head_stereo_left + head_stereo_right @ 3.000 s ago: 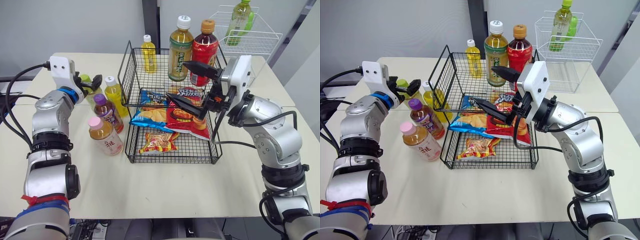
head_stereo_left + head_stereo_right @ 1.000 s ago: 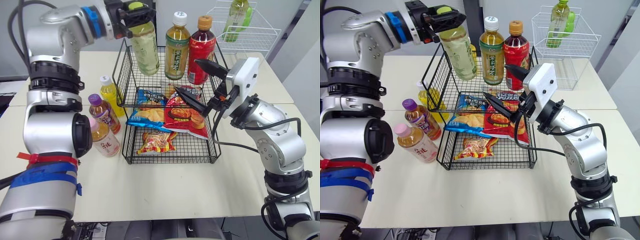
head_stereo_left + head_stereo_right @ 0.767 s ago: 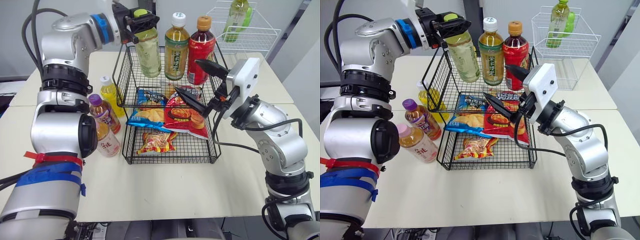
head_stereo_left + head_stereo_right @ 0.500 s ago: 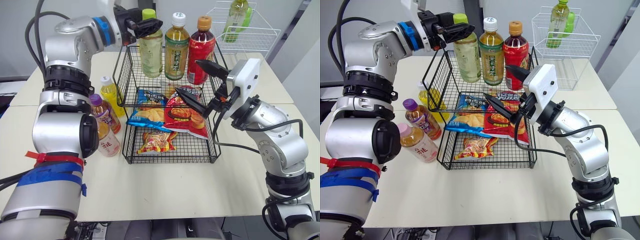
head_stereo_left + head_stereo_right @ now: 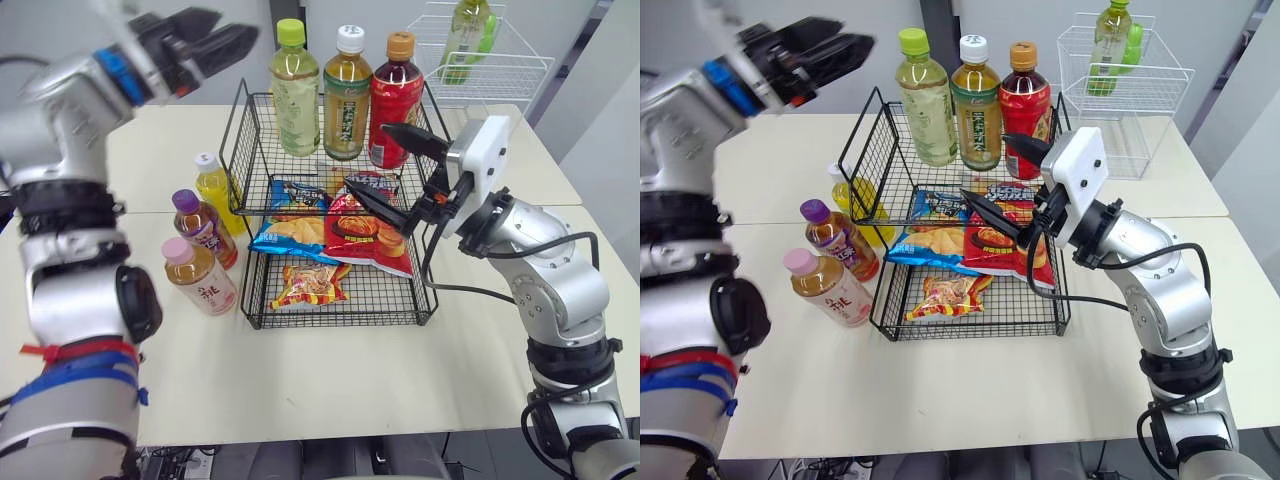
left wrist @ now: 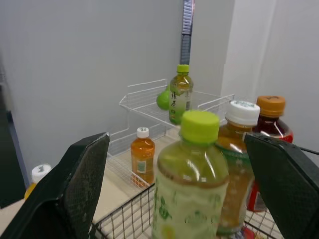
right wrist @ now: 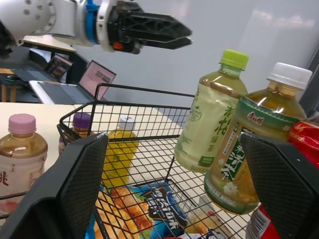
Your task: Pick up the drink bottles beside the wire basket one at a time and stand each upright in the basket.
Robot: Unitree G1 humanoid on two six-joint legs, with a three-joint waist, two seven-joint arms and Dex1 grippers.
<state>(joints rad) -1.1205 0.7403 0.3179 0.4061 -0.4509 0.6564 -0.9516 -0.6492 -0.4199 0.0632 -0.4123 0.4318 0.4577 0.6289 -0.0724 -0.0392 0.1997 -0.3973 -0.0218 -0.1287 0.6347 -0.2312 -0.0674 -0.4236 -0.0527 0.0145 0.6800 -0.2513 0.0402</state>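
An office-like lab: pale tables (image 5: 330,385), laptops (image 7: 97,78), grey walls.

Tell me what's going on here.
The left end effector is open and empty, raised left of the black wire basket. A green-capped green tea bottle stands upright on its top tier beside a white-capped tea bottle and an orange-capped red bottle. A yellow bottle, a purple-capped bottle and a pink-capped bottle wait beside the basket. The right end effector hovers open at its front.

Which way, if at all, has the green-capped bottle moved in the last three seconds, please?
Yes: the green-capped bottle went from the table left of the wire basket into its top tier, beside the white-capped bottle.
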